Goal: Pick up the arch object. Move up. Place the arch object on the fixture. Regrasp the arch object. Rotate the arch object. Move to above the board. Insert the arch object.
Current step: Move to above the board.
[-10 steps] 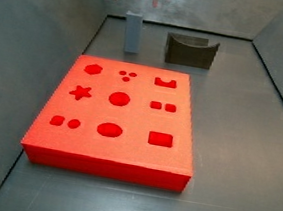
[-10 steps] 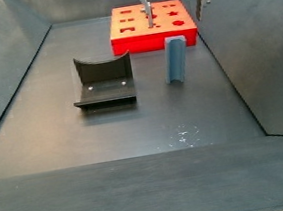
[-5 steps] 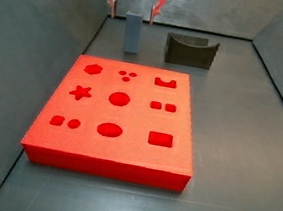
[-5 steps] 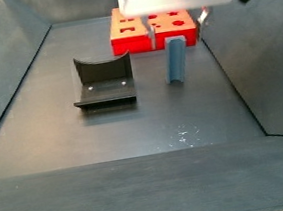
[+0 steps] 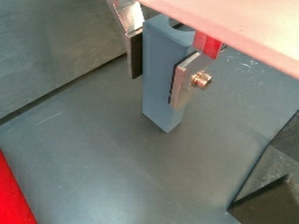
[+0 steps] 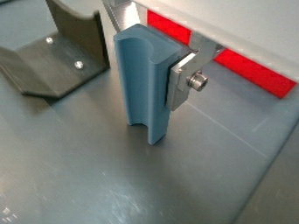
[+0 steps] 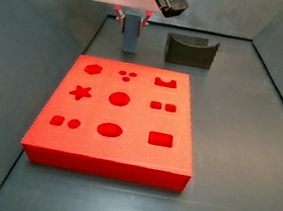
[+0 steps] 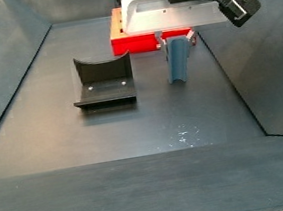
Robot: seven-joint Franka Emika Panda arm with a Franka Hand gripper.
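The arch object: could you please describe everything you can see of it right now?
The arch object is a small, smooth grey-blue block, matte like plastic, with a shallow groove down one long face. It stands upright on the dark floor, beside the fixture and apart from it. The gripper is down around its upper part, silver fingers flanking both sides, closing on it.

A grey-blue arch object (image 6: 143, 83) is standing between the silver plates of a white-bodied pincer (image 6: 149, 66) low over the dark grey floor (image 8: 121, 131). A bright red board (image 7: 116, 114) is showing darker red cutouts. The fixture (image 8: 101, 81) is appearing dark olive-grey.
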